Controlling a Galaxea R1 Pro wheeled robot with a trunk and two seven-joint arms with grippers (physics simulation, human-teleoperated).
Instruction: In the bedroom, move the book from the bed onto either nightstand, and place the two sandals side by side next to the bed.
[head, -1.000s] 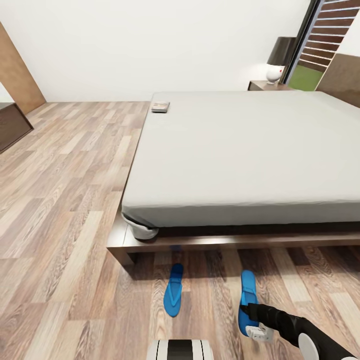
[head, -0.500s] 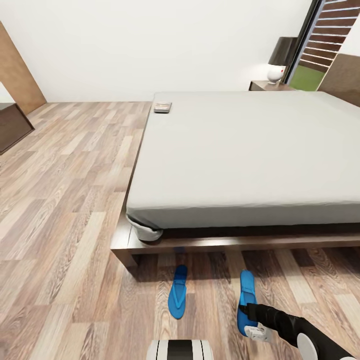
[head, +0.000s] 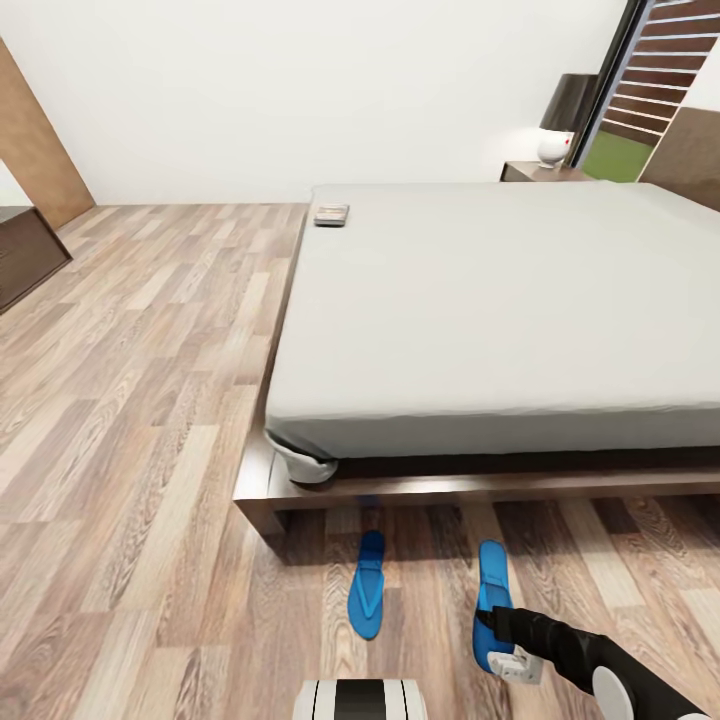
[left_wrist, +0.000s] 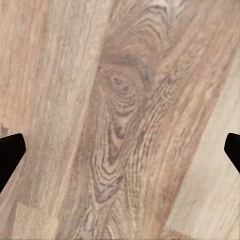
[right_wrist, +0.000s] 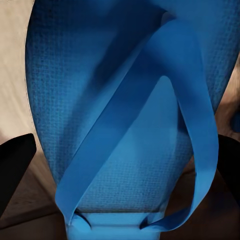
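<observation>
The book (head: 331, 214) lies at the far left corner of the grey bed (head: 500, 300). A dark nightstand (head: 538, 172) stands beyond the bed's far right side. Two blue sandals are in front of the bed frame: one (head: 367, 597) lies free on the wood floor, the other (head: 491, 590) is held up a little to its right. My right gripper (head: 492, 634) is shut on that right sandal (right_wrist: 125, 125), a black finger (right_wrist: 14, 165) at each side of the sole. My left gripper (left_wrist: 120, 150) hangs open over bare floor planks.
A white lamp with a dark shade (head: 556, 145) stands on the nightstand. A dark low bench (head: 25, 250) is at the far left wall. The bed's wooden platform edge (head: 400, 490) juts out just behind the sandals. Open floor lies to the left.
The whole view has shifted, so the bed and the free sandal sit further right in the picture. The held sandal stayed with my right gripper, and the gap between the sandals has narrowed.
</observation>
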